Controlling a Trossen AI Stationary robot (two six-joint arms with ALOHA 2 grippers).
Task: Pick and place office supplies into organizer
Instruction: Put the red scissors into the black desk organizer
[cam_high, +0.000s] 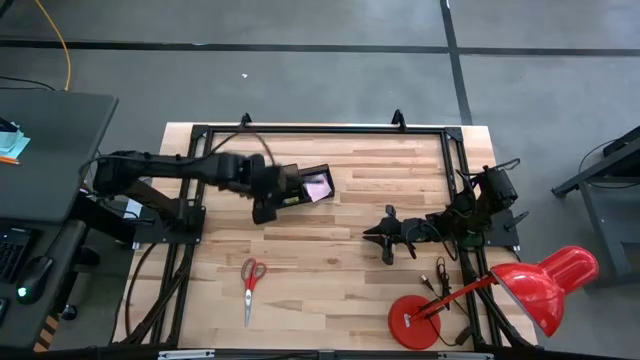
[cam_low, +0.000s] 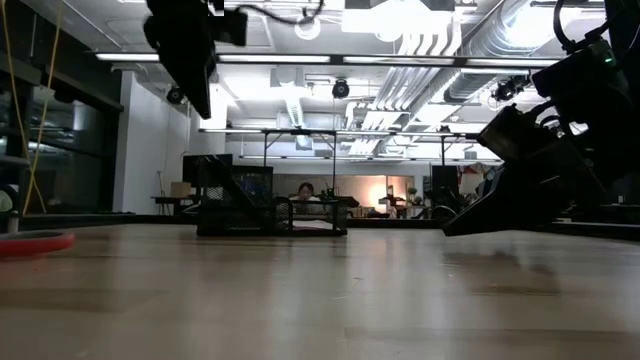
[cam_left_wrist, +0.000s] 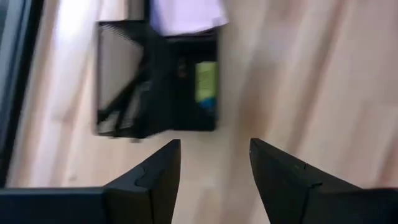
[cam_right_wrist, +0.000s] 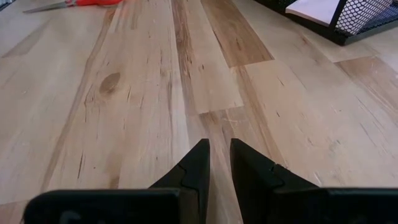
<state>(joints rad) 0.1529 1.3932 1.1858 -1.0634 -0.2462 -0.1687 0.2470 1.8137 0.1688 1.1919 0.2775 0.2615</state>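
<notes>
Two arms over wood table (cam_high: 330, 270): left fingers (cam_left_wrist: 214, 163) spread, empty; right fingers (cam_right_wrist: 219, 163) nearly closed, empty.

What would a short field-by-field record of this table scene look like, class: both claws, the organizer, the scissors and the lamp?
left claw: open, empty, hovering above the organizer
right claw: fingers nearly together, empty, low over bare wood
organizer: black mesh box at table's far middle, a pink pad inside
scissors: red-handled, flat on the table's near left, untouched
lamp: red, at the near right corner
</notes>
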